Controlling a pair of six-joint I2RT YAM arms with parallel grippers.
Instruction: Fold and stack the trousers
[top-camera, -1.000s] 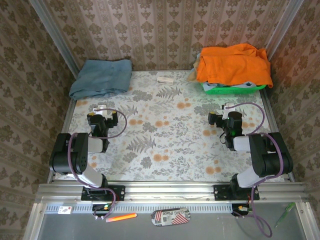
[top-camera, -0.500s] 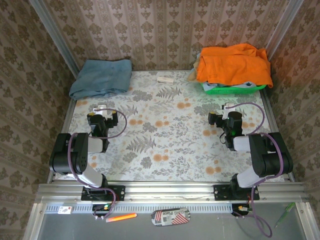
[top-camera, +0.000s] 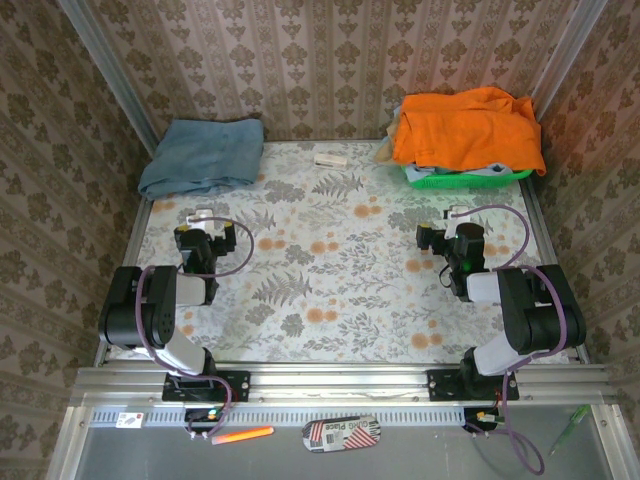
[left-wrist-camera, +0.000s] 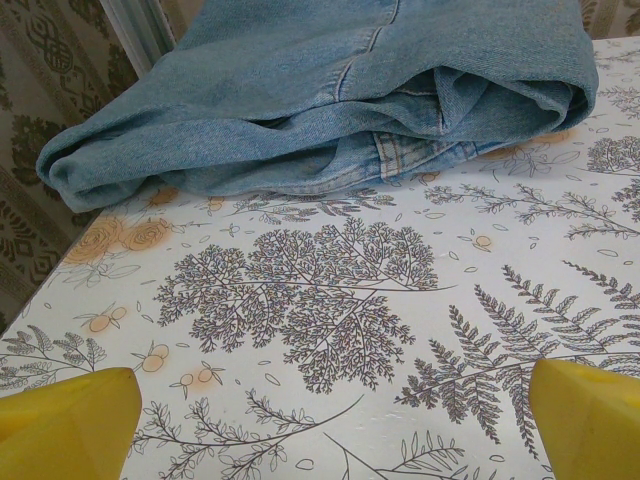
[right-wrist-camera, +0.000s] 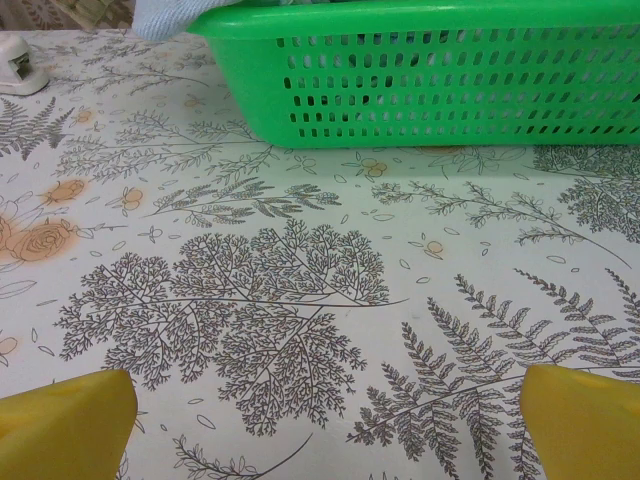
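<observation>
Plainly, the left pincer (left-wrist-camera: 325, 425) and right pincer (right-wrist-camera: 325, 425) both gape wide, gripping nothing.

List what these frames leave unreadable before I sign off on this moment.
- Contents of the basket: in the top view the orange garment covers them; in the right wrist view the top edge cuts the basket off.
- The trousers: inner layers hidden by their own fold; far part cut by the top edge in the left wrist view.
- The small white object: too small in the top view, cut by the left edge in the right wrist view.
</observation>
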